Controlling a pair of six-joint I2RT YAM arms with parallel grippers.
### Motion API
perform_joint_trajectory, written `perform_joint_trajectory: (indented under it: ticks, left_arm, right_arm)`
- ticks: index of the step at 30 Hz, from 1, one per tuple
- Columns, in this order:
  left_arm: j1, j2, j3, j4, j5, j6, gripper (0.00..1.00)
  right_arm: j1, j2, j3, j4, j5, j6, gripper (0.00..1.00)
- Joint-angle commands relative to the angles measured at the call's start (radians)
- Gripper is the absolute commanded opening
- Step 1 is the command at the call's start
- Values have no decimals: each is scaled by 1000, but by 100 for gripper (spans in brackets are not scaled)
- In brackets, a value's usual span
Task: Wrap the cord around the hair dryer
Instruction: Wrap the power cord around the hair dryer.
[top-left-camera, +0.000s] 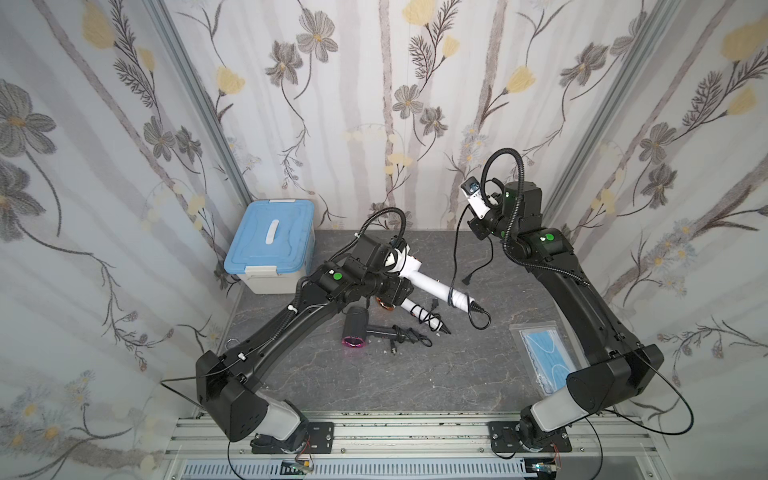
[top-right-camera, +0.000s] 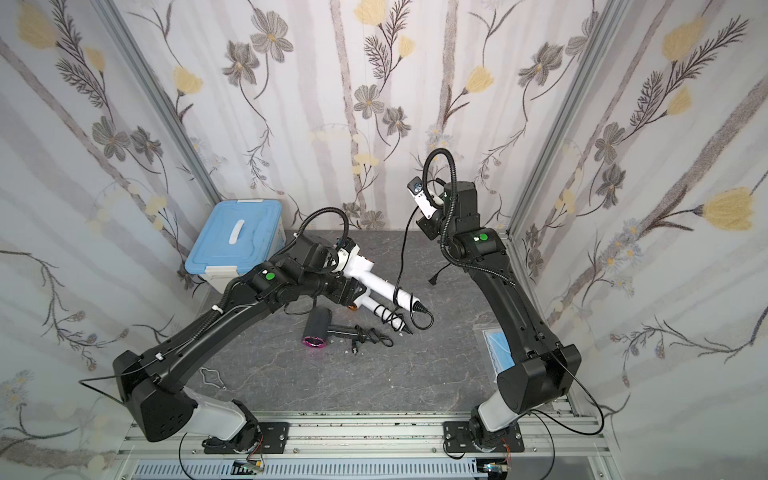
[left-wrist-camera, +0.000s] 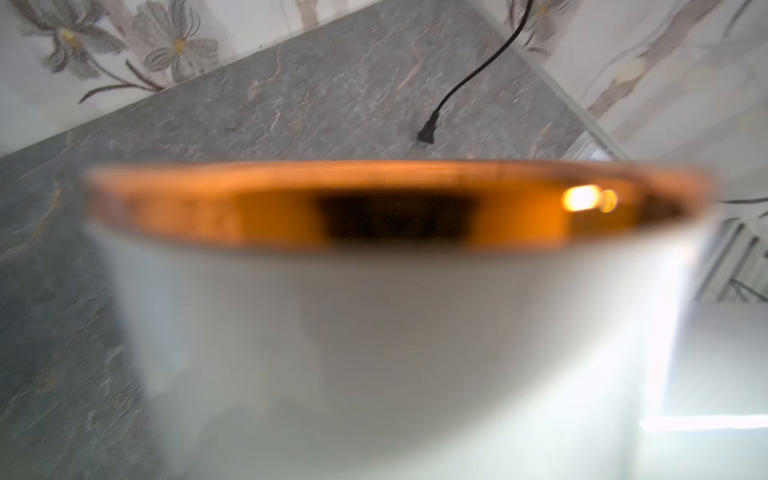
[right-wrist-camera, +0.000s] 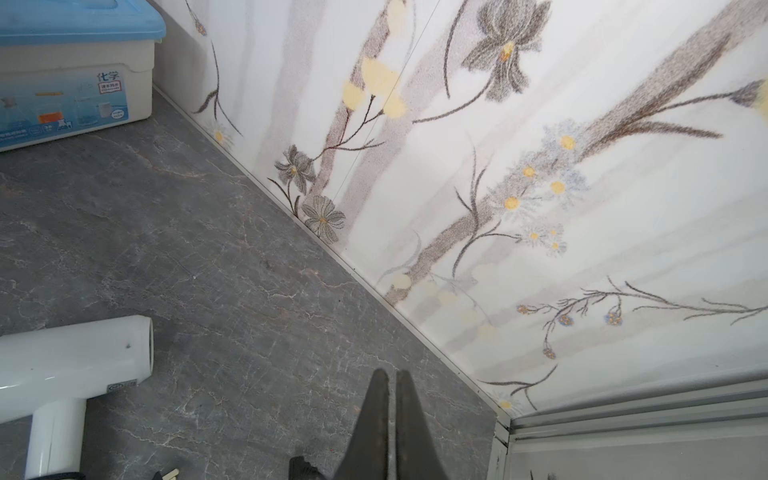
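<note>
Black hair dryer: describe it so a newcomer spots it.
Start at the blue-lidded box at the back left, come toward the middle, where three dryers cluster. The black hair dryer lies nearest the front: the only dark one, pink-ringed at its mouth, beside two white dryers.

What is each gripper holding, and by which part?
Left gripper: the raised white plastic hair dryer, by its barrel. Right gripper: its black cord, partway along, plug dangling.
</note>
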Motion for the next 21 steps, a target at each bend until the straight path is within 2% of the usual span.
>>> perform_joint_trajectory:
  ticks: [1,6,10,18,21]
  left_arm:
    - [14,-51,-23,185,146,-79,0]
    - [94,-78,-75,419,212,-238,0]
    - [165,-32,-82,578,286,-395,0]
    - [253,50,-116,824,147,-675,0]
    - [265,84,-95,774,62,-721,0]
  right_arm:
    - [-16,-26,-79,92,-83,62,0]
    - [-20,-110,-268,203,-67,110,0]
    - [-28,-179,-420,296,-126,184,0]
    - [-27,-231,-624,399,-210,272,0]
    - [-24,-248,-668,400,-207,291,0]
